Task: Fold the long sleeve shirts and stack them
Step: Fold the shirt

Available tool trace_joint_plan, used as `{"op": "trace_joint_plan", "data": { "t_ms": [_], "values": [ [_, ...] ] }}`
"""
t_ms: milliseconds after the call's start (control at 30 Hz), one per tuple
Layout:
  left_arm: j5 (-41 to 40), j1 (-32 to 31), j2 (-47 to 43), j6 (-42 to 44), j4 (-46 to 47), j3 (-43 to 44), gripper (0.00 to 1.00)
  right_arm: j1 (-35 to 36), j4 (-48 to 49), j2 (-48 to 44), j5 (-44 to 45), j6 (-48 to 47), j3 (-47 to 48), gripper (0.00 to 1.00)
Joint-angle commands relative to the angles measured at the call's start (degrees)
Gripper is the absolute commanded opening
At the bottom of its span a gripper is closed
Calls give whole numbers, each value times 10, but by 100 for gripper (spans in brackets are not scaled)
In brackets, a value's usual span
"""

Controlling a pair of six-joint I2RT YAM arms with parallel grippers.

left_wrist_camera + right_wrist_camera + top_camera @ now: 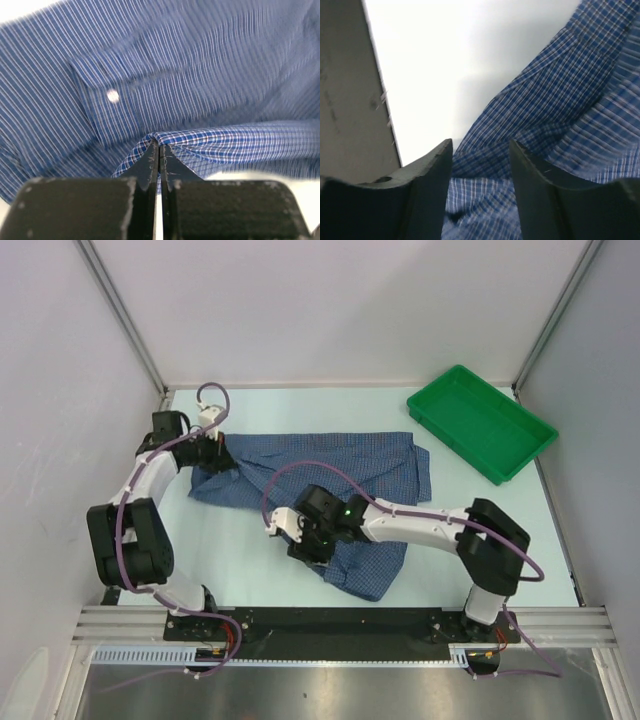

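The long sleeve shirt (pixel 330 465), blue with a fine white check, lies spread and rumpled across the middle of the table. My left gripper (pixel 215 452) sits at the shirt's far left corner. In the left wrist view my left gripper (pixel 160 145) is shut on a pinched fold of the shirt (pixel 200 65), near a buttoned flap (pixel 113 96). My right gripper (pixel 305 548) hovers over the shirt's near lower part. In the right wrist view my right gripper (pixel 481 142) is open, with checked cloth (pixel 560 100) lying beneath and beyond its fingers (pixel 432 165), nothing gripped.
A green plastic tray (pixel 480 422) lies at the back right corner, apart from the shirt. White walls and metal posts enclose the table on three sides. Bare table (pixel 445 60) shows to the left of the cloth in the right wrist view.
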Motion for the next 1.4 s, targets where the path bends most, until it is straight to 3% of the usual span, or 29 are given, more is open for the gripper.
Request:
{"op": "trace_joint_plan", "data": {
  "t_ms": [0, 300, 567, 667, 700, 733, 767, 800, 1033, 1200, 1367],
  "values": [
    [28, -5, 10, -99, 116, 41, 0, -12, 59, 45, 1, 50, 53, 58],
    [23, -7, 31, -78, 114, 20, 0, -28, 109, 151, -11, 82, 116, 72],
    [13, -7, 23, -49, 99, -2, 0, -30, 117, 213, 0, 70, 142, 68],
    [13, -7, 17, -38, 88, -3, 0, -16, 114, 219, 11, 54, 124, 47],
    [13, -8, 17, -34, 83, -4, 0, -14, 112, 220, 8, 50, 120, 26],
    [13, -8, 13, -29, 75, -6, 0, -13, 97, 221, 2, 46, 119, 14],
    [11, -7, 11, -20, 69, -6, 0, -11, 87, 220, -12, 36, 117, 2],
    [11, -5, 10, -17, 60, -7, 0, -11, 72, 215, -22, 27, 116, 0],
    [23, -4, -24, 85, -32, -10, 0, -38, -89, 5, -184, -41, 108, 0],
    [16, -6, -63, 269, -204, -30, 4, -68, -267, -165, -220, -127, 144, 0],
    [-57, -5, -144, 489, -312, -129, 5, -102, -323, -287, -193, -151, 128, 0]
  ]
}}
